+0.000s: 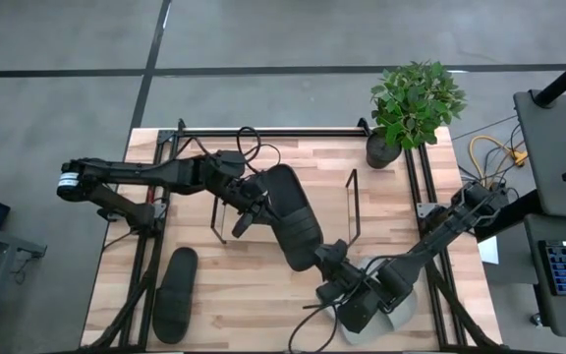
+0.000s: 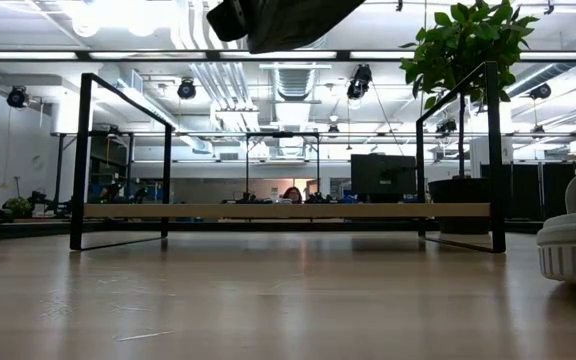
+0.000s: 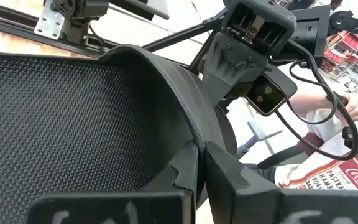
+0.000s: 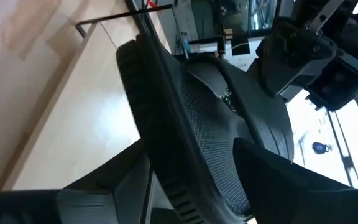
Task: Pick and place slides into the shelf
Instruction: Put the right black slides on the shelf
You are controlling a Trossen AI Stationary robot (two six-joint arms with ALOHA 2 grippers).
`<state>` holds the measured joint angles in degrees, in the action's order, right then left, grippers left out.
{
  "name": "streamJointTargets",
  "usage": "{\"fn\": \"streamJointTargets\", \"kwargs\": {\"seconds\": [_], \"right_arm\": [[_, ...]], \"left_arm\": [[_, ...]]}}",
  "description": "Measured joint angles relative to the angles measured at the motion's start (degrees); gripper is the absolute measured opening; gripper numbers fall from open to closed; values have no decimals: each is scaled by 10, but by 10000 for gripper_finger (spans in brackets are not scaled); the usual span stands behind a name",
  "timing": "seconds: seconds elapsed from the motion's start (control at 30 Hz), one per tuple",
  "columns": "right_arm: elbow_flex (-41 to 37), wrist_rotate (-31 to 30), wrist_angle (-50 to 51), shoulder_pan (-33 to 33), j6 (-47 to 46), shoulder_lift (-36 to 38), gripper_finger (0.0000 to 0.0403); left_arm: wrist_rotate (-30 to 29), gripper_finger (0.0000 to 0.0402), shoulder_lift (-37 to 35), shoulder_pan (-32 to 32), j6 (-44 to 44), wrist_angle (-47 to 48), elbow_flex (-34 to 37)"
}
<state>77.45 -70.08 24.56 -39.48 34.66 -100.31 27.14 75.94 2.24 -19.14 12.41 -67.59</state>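
- A black slide [image 1: 291, 218] hangs in mid-air at the centre of the high view, over the shelf [image 1: 283, 211].
- The left gripper [image 1: 247, 206] is clamped tight on its strap edge.
- The right gripper [image 1: 328, 258] has its fingers partly open around the slide's other end.
- A second black slide [image 1: 175, 292] lies at lower left.
- A grey slide [image 1: 381, 310] sits at lower right, under the right arm.
- A potted plant [image 1: 413, 103] stands at upper right.

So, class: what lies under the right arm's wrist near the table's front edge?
A grey slide shows there, beside another pale one; the arm covers most of both. The right gripper itself reaches ahead, jaws straddling the black slide that the left gripper holds shut above the shelf.
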Motion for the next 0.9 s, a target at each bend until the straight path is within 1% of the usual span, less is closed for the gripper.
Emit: {"fn": "streamJointTargets", "kwargs": {"seconds": [0.1,0.3,0.4,0.53,0.7,0.77,0.83,0.9], "right_arm": [[0,0,0,-1,8,0,194],[0,2,0,-1,19,0,123],[0,5,2,-1,18,0,97],[0,4,5,-1,17,0,89],[0,-7,5,-1,11,0,111],[0,-7,5,-1,10,0,113],[0,-7,5,-1,12,0,101],[0,-5,5,-1,14,0,74]], "left_arm": [[0,0,0,0,0,0,0],[-3,0,0,0,0,-1,0],[-9,0,0,0,0,-3,0],[-27,0,0,0,0,-7,0],[-28,0,0,0,0,-27,1],[-28,0,0,0,0,-29,1],[-28,0,0,0,0,-30,1],[-31,0,0,0,0,-32,1]]}}
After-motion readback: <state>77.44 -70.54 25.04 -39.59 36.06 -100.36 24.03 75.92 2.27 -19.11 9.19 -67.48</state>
